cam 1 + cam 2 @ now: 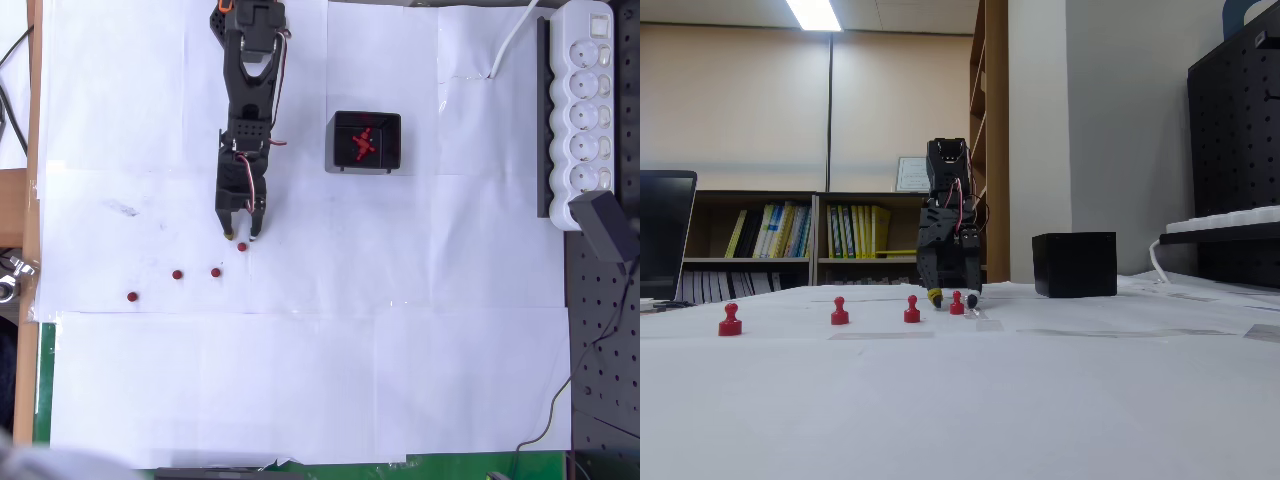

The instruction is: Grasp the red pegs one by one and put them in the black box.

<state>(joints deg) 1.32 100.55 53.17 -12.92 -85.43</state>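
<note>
While I hang low over the white paper (pixel 300 380), my gripper (pixel 242 238) stands with its fingers parted narrowly, tips down at the sheet. One red peg (pixel 242 246) sits right between those tips in the overhead view; the fixed view (pixel 957 303) shows it upright at my fingertips. I can't tell whether either finger touches it. Three more red pegs trail off to the left in a sloping line, at (pixel 216 272), (pixel 177 274) and (pixel 132 297), each standing apart, nothing blocking them. Beyond, to the right of my arm, the black box (pixel 366 142) stands well clear, with red pieces (pixel 362 144) already lying inside. Far right, a long white power strip (pixel 585 110) runs along the table edge, a white cable (pixel 515 40) curling from it; no lettering readable there. In the fixed view, bookshelves (pixel 820 245) line the back wall, spines too small to read, and a framed notice (pixel 911 174) is just a blur.
</note>
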